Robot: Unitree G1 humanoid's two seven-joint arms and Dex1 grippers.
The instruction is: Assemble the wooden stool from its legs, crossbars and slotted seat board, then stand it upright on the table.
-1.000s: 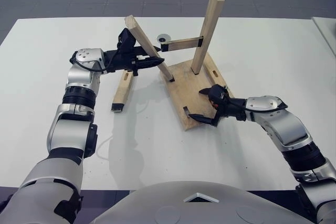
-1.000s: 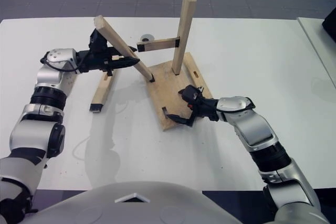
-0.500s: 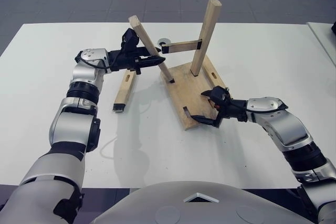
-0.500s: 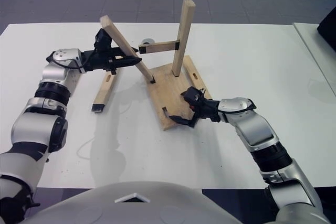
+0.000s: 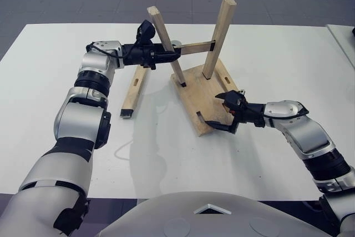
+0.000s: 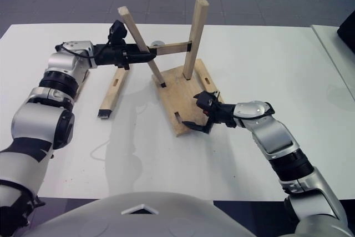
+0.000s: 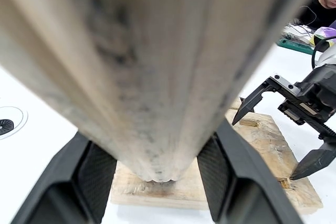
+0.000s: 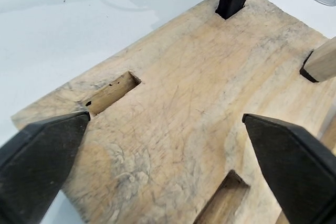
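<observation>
The white bench (image 5: 288,59) carries all the stool parts. The largest is the slotted seat board (image 5: 201,99), a pale, worn rectangle of wood lying flat near the bench's middle, turned at an angle to the bench edges. It has four slots. The two farther slots each hold a leg, and the two nearer slots (image 8: 109,93) are bare.

One leg, the upright leg (image 5: 219,34), rises from the far right slot with a slight lean. The tilted leg (image 5: 165,41) stands with its dark foot in the far left slot and slants away toward the robot's left. A crossbar (image 5: 195,48) with a dark end is joined to the upright leg about halfway up and runs level toward the tilted leg. Whether its free end sits in that leg's mortise cannot be told.

A third, loose leg (image 5: 133,88) lies flat on the bench, to the left of the seat board and apart from it. It has a slot cut in its side and a dark tenon at its near end.

The left end effector (image 5: 169,56) is clamped on the tilted leg at about mid-height, one black finger (image 7: 92,177) on each side of the wood. The right end effector (image 5: 213,110) is spread wide over the seat board's near end and holds nothing.

A small round port (image 6: 158,43) is set in the bench behind the legs.
</observation>
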